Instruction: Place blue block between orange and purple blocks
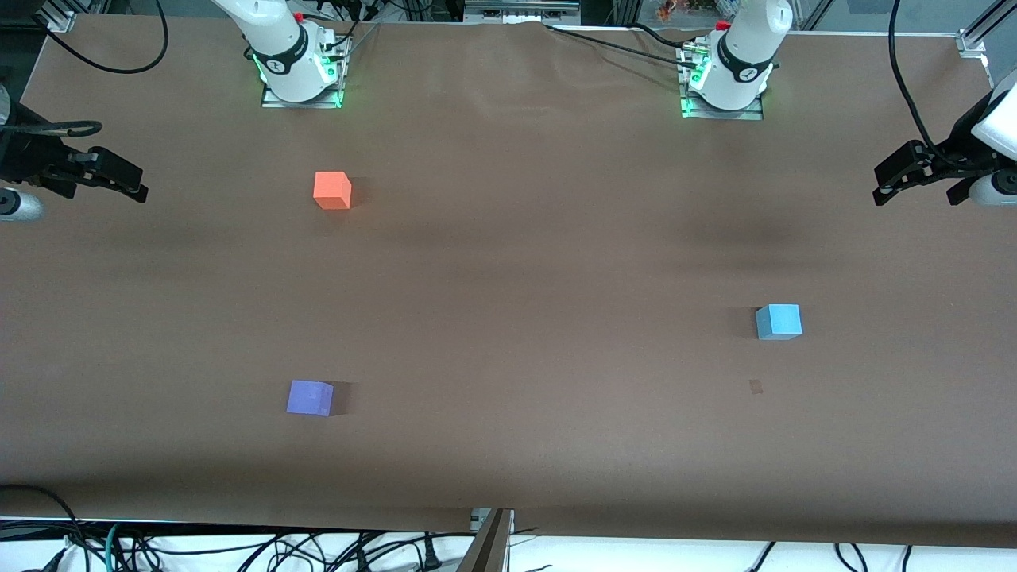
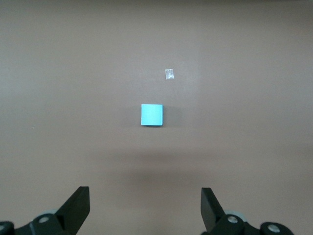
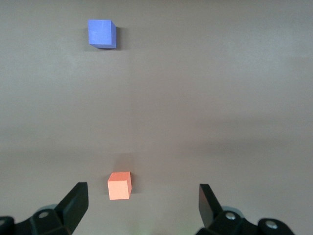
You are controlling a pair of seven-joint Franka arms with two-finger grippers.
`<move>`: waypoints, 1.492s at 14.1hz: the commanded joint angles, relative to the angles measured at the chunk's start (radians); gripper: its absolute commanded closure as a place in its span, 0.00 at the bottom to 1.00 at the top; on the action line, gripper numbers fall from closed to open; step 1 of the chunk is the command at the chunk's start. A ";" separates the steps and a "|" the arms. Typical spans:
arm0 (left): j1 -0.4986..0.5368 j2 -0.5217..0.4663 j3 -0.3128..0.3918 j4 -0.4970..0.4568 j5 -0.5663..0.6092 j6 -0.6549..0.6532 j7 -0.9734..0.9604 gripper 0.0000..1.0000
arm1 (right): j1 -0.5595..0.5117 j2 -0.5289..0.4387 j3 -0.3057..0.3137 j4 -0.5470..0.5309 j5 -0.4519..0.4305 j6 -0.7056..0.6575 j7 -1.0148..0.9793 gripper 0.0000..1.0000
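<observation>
The blue block (image 1: pixel 779 322) sits on the brown table toward the left arm's end; it also shows in the left wrist view (image 2: pixel 152 115). The orange block (image 1: pixel 332 191) sits near the right arm's base, and the purple block (image 1: pixel 310 397) lies nearer to the front camera than it, with a wide bare gap between them. Both show in the right wrist view: orange block (image 3: pixel 120 185), purple block (image 3: pixel 102 33). My left gripper (image 1: pixel 880 187) (image 2: pixel 145 191) hangs open and empty over the left arm's end of the table. My right gripper (image 1: pixel 141 184) (image 3: pixel 142 187) hangs open and empty over the right arm's end.
A small pale patch (image 1: pixel 755 387) marks the table (image 1: pixel 508 318) just nearer to the front camera than the blue block; it also shows in the left wrist view (image 2: pixel 169 74). Cables lie along the table's edge nearest the front camera (image 1: pixel 238 548).
</observation>
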 commanded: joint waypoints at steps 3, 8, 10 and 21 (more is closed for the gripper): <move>0.006 -0.011 0.001 -0.019 -0.038 0.000 -0.006 0.00 | -0.014 0.002 0.009 0.000 -0.010 0.004 -0.014 0.00; 0.007 -0.009 -0.004 -0.019 -0.037 -0.005 -0.010 0.00 | -0.014 0.002 0.009 0.000 -0.010 0.004 -0.013 0.00; 0.007 -0.008 -0.001 -0.022 -0.037 -0.026 -0.012 0.00 | -0.014 0.002 0.009 0.000 -0.009 0.003 -0.014 0.00; 0.007 0.005 0.002 -0.019 -0.037 -0.055 -0.030 0.00 | -0.014 0.002 0.008 0.000 -0.009 0.003 -0.014 0.00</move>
